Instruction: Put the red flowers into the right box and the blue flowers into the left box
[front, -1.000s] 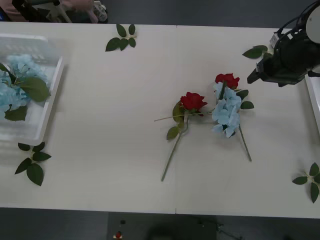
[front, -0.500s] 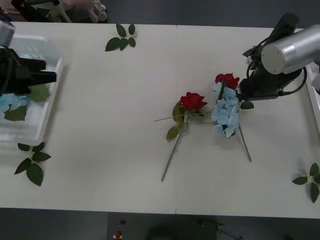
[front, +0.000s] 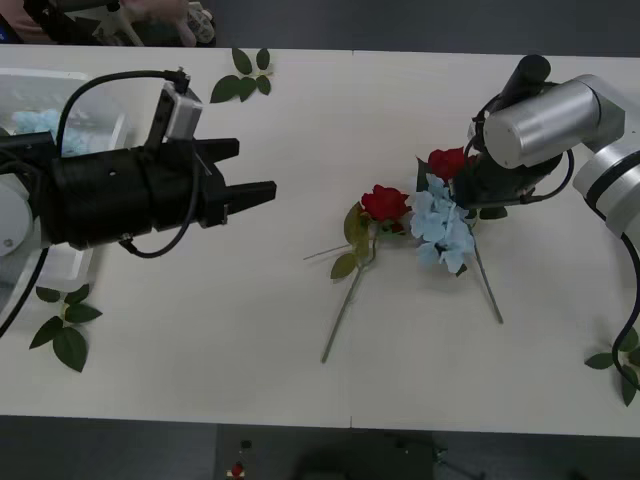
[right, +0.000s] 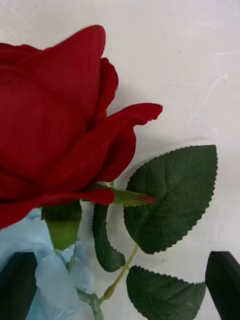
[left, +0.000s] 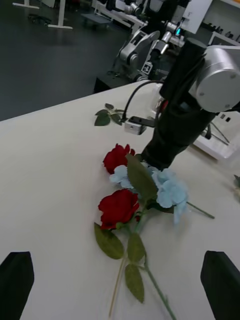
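From my console, the right end effector (front: 462, 183), fingers spread and empty, sat over the far red rose (front: 447, 162) at two o'clock on the tabletop (front: 300, 130), and I feared snagging the touching blue hydrangea (front: 440, 225) beneath it.

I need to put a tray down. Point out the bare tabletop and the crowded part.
Bare: the near strip of table in front of the left pincer, and the far middle. Crowded: the centre-right, where two roses and a blue flower lie under the right pincer.
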